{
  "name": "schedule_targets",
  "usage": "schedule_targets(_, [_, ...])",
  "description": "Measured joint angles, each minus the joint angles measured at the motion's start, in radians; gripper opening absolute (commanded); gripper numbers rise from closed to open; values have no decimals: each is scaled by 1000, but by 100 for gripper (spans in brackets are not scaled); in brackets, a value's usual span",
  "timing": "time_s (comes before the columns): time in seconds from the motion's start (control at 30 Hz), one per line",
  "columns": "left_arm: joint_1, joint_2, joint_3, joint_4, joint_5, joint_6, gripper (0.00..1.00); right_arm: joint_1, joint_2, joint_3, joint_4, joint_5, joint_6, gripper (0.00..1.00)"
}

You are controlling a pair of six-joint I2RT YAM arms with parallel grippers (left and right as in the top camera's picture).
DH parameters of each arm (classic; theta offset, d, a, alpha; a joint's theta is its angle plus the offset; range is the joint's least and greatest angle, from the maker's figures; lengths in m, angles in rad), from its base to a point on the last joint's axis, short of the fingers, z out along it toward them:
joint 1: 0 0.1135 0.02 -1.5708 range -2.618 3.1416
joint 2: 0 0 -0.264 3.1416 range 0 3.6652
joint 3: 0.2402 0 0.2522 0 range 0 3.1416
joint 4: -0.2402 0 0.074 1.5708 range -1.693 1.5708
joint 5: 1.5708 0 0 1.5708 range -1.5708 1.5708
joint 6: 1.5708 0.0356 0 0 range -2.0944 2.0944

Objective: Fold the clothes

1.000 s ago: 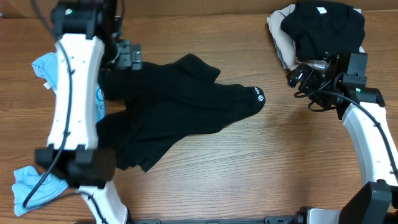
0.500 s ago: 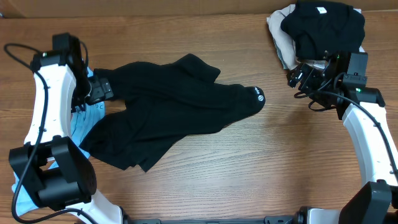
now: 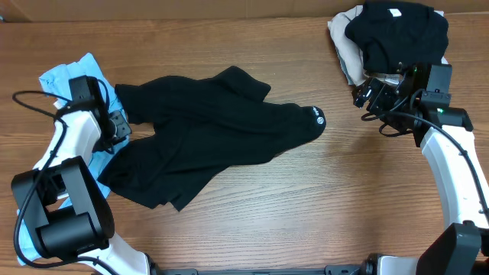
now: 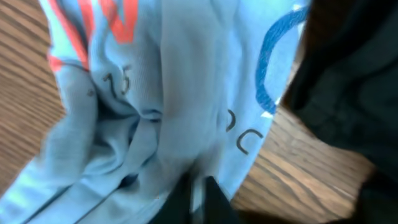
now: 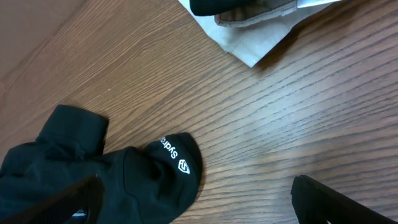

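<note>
A black garment (image 3: 206, 130) lies crumpled across the middle left of the table, its logo cuff (image 5: 174, 155) pointing right. Under its left edge lies a light blue shirt (image 3: 72, 76) with orange and blue print (image 4: 124, 93). My left gripper (image 3: 120, 127) is down at the seam between the two, and in the left wrist view it (image 4: 198, 200) is shut on a fold of the light blue shirt, the black garment (image 4: 348, 81) just to its right. My right gripper (image 3: 367, 93) hovers open at the back right; nothing sits between its fingers (image 5: 336, 199).
A pile of folded clothes (image 3: 393, 34), black on top of grey-white, stands at the back right corner just behind the right gripper. More light blue cloth (image 3: 30, 221) hangs by the front left edge, beside the left arm's base. Bare wood (image 3: 321, 206) lies at the front.
The left arm swung down from the back left to the left edge. Its gripper moved off the black garment's top onto the blue shirt and shut. The right arm stayed still.
</note>
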Motion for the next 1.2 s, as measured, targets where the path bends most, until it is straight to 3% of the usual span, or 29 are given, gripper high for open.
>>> schedule_targets(0.2, [0, 0, -75, 87, -7, -25, 4, 0, 0, 0, 0, 0, 0, 100])
schedule_targets(0.47, [33, 13, -91, 164, -133, -37, 4, 0, 0, 0, -1, 0, 0, 100])
schedule_targets(0.9, [157, 27, -98, 489, -258, -10, 4, 0, 0, 0, -10, 0, 0, 100])
schedule_targets(1.2, [174, 27, -98, 500, -216, 20, 4, 0, 0, 0, -23, 12, 0, 100])
